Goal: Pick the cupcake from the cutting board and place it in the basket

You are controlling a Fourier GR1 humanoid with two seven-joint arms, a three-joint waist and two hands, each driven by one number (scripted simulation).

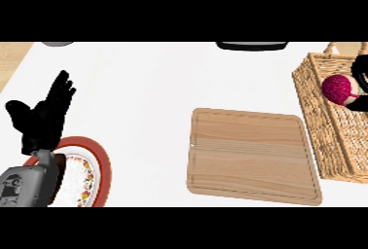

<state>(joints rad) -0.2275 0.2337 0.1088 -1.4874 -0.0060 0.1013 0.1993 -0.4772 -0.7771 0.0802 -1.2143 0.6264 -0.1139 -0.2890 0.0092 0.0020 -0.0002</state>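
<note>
Left hand [43, 114] open, fingers up, at left; right hand [361, 69] curled round cupcake [339, 89]

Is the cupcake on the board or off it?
Off. The cupcake is over the basket, held by the right robot hand.

pink cupcake [340, 89] over wicker basket [325, 127], cutting board [251, 155] adj. left

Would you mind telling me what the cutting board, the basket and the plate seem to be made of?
Cutting board: pale wood, matte, with visible grain lines. Basket: woven wicker, judging by its tan weave. Plate: probably glazed ceramic, white with a red rim.
</note>
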